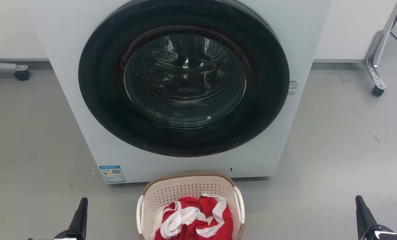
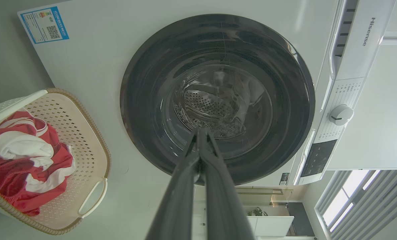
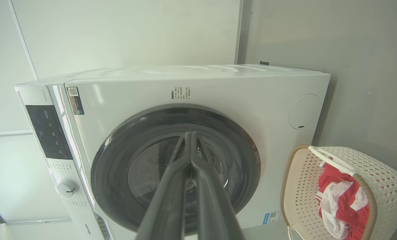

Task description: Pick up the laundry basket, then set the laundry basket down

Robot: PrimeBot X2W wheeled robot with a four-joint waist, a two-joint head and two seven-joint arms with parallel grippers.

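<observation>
On floor [image 1: 335,150], basket [image 1: 188,188] just in front of washer [image 1: 185,83] — red-and-white cloth [image 1: 193,218] inside. Either side, well clear: left gripper [image 2: 200,133] and right gripper [image 3: 189,135] — fingers pressed together, holding nothing.

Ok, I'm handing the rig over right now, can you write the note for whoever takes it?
Left gripper: shut, empty, apart from the laundry basket, on its left side.
Right gripper: shut, empty, apart on its right.
Basket: on the floor before the washer, red and white clothes inside.
Done: no lift evident.
Left: grasp the basket, probably by its white handles, lift, set down.
</observation>
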